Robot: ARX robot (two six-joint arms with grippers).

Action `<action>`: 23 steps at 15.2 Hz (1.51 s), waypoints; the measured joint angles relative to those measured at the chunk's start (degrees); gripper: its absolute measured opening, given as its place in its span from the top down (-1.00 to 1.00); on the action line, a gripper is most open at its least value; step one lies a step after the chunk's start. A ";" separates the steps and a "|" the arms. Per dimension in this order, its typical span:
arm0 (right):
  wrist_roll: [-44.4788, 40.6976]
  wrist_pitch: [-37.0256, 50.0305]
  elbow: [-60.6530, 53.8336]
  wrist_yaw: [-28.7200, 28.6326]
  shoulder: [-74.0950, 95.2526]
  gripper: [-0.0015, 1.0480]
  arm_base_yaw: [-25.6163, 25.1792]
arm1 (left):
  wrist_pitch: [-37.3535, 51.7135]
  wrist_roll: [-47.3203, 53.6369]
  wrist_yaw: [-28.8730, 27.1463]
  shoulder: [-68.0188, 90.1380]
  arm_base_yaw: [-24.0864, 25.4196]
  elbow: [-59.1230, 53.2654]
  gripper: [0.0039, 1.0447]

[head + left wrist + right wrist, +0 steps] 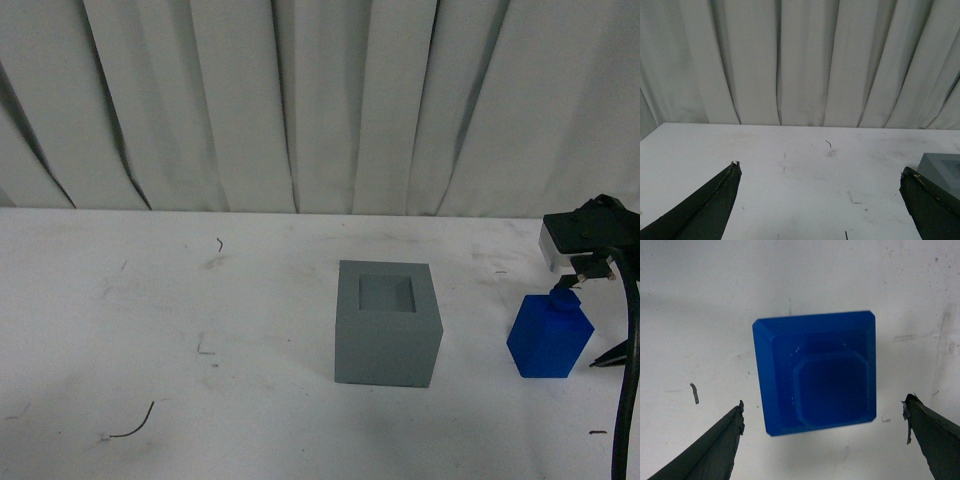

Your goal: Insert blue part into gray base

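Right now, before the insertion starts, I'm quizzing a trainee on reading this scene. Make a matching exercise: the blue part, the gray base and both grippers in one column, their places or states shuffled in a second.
Column one
1. blue part
2. gray base
3. right gripper
4. left gripper

Column two
A. open, blue part nowhere in its wrist view
B. top recess empty
C. open, hovering over the blue part
D. standing to the right of the gray base, not gripped

Pairs: 1-D, 2-B, 3-C, 4-A
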 joint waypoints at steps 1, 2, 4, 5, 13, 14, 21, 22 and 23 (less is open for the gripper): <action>0.02 0.37 -0.04 -0.02 0.13 -0.88 0.57 | 0.00 -0.02 0.02 0.00 0.00 0.00 -0.88; 0.20 0.33 -0.42 -0.07 0.15 -0.88 1.51 | 0.02 0.00 0.00 0.00 0.00 0.00 -0.88; 0.44 0.15 -0.85 -0.48 0.15 -0.87 2.62 | 0.00 -0.02 0.00 0.00 0.00 0.00 -0.88; 0.48 0.15 -0.96 -0.87 0.15 -0.79 2.75 | 0.00 -0.02 0.00 0.00 0.00 0.00 -0.88; 1.64 -0.02 -0.83 -0.63 0.00 0.10 3.69 | 0.00 -0.02 0.00 0.00 0.00 0.00 -0.88; 2.10 -0.07 -0.83 -0.61 -0.24 0.10 4.13 | 0.02 -0.02 0.00 0.00 0.00 0.00 -0.88; 6.47 -10.93 4.52 -0.74 -8.57 0.10 9.75 | 0.00 0.00 0.00 0.00 0.00 0.00 -0.88; 7.21 -12.15 5.42 -0.72 -8.57 0.10 11.28 | 0.02 -0.02 0.00 0.00 0.00 0.00 -0.88; 8.11 -12.90 6.54 -0.61 -8.57 0.10 13.16 | 0.00 0.00 0.00 0.00 0.00 0.00 -0.88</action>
